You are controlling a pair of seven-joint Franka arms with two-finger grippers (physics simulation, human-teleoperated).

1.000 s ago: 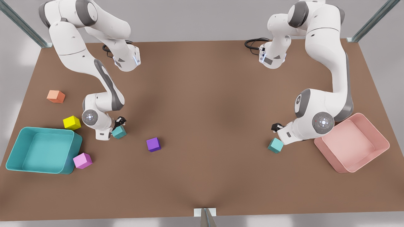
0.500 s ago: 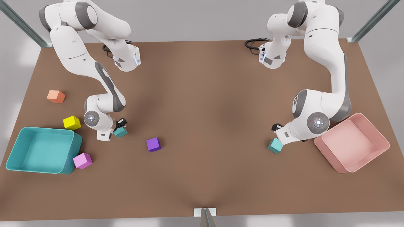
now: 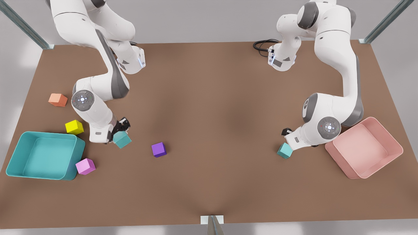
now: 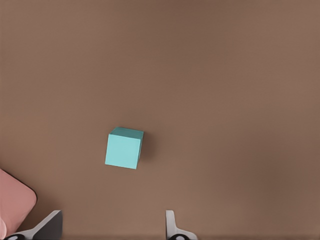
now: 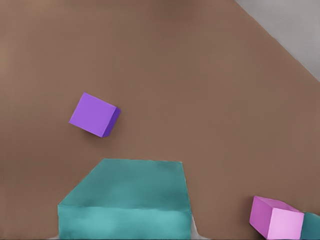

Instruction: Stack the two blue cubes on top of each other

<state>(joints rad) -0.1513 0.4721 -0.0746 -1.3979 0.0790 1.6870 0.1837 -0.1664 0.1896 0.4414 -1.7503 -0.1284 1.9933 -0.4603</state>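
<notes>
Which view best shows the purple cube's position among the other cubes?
The front view: the purple cube sits on the table between the two blue cubes. The right wrist view shows it closer, beyond the blue cube in the right tool.

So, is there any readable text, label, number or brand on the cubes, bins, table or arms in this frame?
None: no words, numbers or brand marks can be read.
The blue cube on the table and the blue cube in the right gripper have plain faces.
The teal bin and pink bin are unmarked.
</notes>
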